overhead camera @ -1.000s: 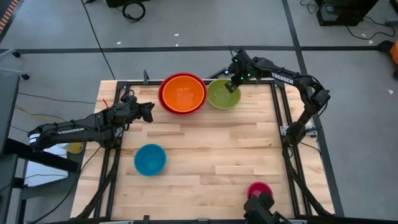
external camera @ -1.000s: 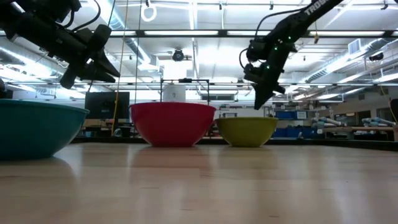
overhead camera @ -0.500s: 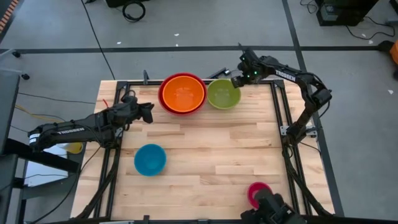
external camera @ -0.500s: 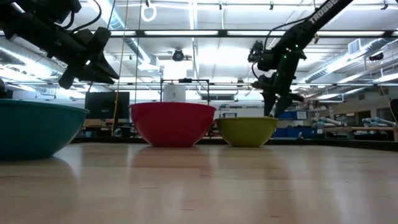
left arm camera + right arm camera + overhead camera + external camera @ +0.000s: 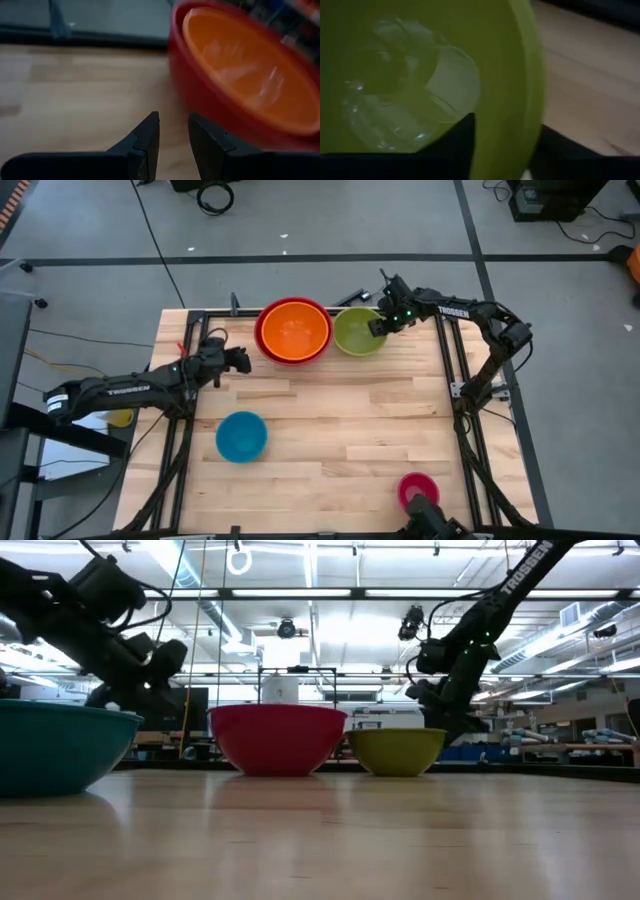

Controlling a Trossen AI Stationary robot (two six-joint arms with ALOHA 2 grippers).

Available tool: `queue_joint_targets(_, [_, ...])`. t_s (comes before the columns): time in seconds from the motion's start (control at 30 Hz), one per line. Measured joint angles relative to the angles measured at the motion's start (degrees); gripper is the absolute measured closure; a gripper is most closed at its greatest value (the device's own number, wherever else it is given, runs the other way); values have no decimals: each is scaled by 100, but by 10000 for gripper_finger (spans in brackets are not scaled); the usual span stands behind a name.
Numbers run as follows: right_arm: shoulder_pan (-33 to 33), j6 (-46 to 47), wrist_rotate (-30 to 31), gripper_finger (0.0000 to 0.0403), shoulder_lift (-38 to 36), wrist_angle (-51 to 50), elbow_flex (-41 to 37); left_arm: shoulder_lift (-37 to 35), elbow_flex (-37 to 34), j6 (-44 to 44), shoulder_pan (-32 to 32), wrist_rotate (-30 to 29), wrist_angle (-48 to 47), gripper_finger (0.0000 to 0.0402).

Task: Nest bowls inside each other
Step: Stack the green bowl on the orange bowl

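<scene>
An orange bowl [image 5: 294,330] sits nested in the red bowl [image 5: 262,343] at the table's far edge. Just to their right the lime green bowl [image 5: 355,332] stands upright on its base. The blue bowl [image 5: 241,436] stands nearer, on the left, and the pink bowl [image 5: 417,489] by the near edge. My right gripper [image 5: 378,326] hangs over the green bowl's right rim, fingers slightly apart. My left gripper [image 5: 173,135] is open by a narrow gap, low above the wood just left of the red bowl [image 5: 200,100], holding nothing. My right gripper straddles the green bowl's right rim [image 5: 527,100], one finger [image 5: 462,137] inside the bowl and the other outside, coming steeply from above. Whether the fingers touch the wall I cannot tell. The bowl stands on the table.
Bare wood lies between the far bowls and the blue and pink ones. A dark metal frame [image 5: 448,350] runs along the table's edges. A dark object [image 5: 430,525] shows at the near edge by the pink bowl.
My right gripper has opened, rolled, and sunk from above the green bowl down over its right rim. My left gripper has sunk toward the table beside the red bowl, keeping its narrow gap. No bowl has moved.
</scene>
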Motion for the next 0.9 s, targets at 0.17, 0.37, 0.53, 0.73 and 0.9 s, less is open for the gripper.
queue_joint_targets(0.17, [9, 63, 67, 383, -95, -301, 75, 648, -10, 319, 283, 1, 1082, 298])
queue_joint_targets(0.37, [-96, 342, 634, 381, -583, -403, 591, 1606, -18, 615, 651, 420, 1657, 299])
queue_joint_targets(0.53, [63, 325, 630, 387, -946, 74, 969, 2350, -17, 466, 777, 928, 2562, 299])
queue_joint_targets(0.73, [591, 502, 446, 384, -858, 894, 1080, 3102, 128, 470, 777, 1115, 3763, 299])
queue_joint_targets(0.9, [1037, 600, 411, 384, -578, 1381, 1080, 3796, 481, 650, 777, 1657, 3787, 299])
